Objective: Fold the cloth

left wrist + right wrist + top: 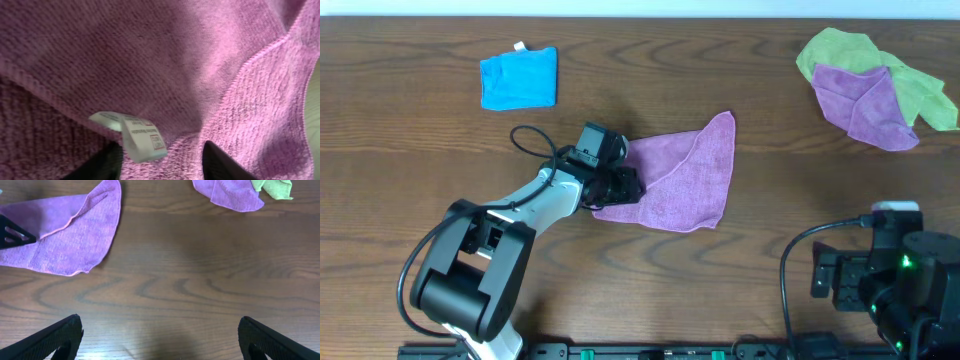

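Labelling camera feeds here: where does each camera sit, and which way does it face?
Overhead: above the table, facing straight down; left arm, right arm, left tool at the pink cloth.
Left wrist: on the left arm, close against the pink cloth and a white tag; dark fingertips at bottom.
Right wrist: on the right arm, facing down over bare wood; right tool open wide at bottom.
Shared: overhead and right wrist both show the pink cloth and the purple-and-green pile.
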You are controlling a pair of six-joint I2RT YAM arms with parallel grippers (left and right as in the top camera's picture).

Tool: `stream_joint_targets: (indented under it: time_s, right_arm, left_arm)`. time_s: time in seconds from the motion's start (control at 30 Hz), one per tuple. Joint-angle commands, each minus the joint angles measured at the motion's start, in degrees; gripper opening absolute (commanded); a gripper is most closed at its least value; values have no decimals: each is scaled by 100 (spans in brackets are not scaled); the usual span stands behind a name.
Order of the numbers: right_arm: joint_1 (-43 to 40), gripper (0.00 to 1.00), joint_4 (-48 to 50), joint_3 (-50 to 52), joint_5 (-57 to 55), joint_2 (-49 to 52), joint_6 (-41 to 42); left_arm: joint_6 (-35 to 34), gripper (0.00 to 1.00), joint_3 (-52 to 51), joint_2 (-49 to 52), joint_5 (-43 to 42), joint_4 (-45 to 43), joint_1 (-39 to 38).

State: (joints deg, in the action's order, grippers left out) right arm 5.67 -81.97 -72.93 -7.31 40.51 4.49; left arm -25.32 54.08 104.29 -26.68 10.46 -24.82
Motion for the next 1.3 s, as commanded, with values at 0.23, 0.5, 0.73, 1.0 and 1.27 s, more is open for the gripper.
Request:
stream_joint_targets:
  time_s: [0.23, 0.5, 0.73, 1.0, 1.27]
  right_arm:
    - [-46, 99, 9, 42, -15, 0, -31]
    - [-46, 99, -17, 42, -17, 0, -31]
    - [-46, 99, -33, 42, -15, 0, -31]
    - [-46, 99, -33, 42, -20, 0, -39]
    - [-46, 99, -24, 42, -20, 0, -96]
  left_arm:
    - [-66, 32, -109, 256, 33, 101, -28]
    - [-83, 21, -103, 256, 42, -4, 50]
    - [-374, 33, 28, 256, -291, -26, 212]
    - [-739, 36, 170, 254, -1067, 0, 240]
    - [-835, 34, 168, 254, -1394, 111, 227]
